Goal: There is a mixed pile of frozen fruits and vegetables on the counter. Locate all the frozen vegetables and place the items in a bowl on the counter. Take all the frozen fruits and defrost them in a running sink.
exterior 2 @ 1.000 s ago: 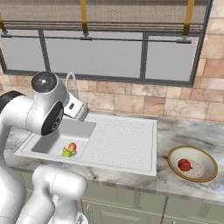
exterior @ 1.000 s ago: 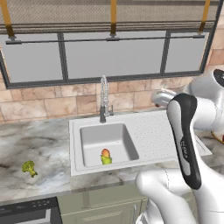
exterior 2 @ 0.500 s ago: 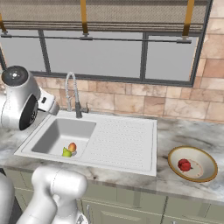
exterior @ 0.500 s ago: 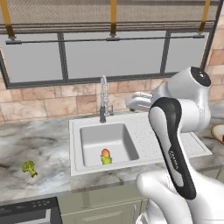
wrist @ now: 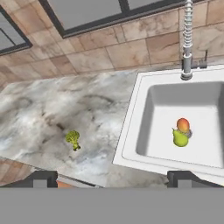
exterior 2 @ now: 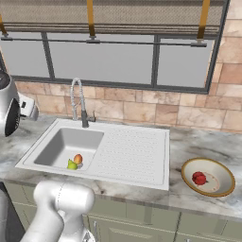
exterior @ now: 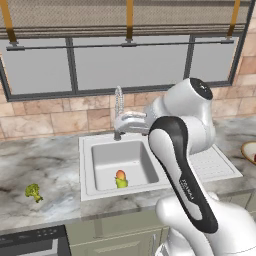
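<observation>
The arm swings leftward across the frame, its hand [exterior: 125, 122] now seemingly before the faucet [exterior: 119, 102], above the sink [exterior: 100, 145].

We take the sink [exterior 2: 56, 156] as landmark: a white-grey rectangular basin with a ribbed drainboard to its right and a tall chrome spring-coil faucet [exterior 2: 78, 101] at its back rim. Inside the basin, near the front wall, we note the yellow-green fruit [wrist: 180, 138] and the orange-red fruit [wrist: 183, 124] touching each other. Left of the sink, well apart on the veined marble counter [wrist: 57, 109], we see the green broccoli [wrist: 72, 138] lying alone. Right of the drainboard sits the tan bowl [exterior 2: 223, 187], upright, with the small red piece [exterior 2: 199, 178] inside it.
</observation>
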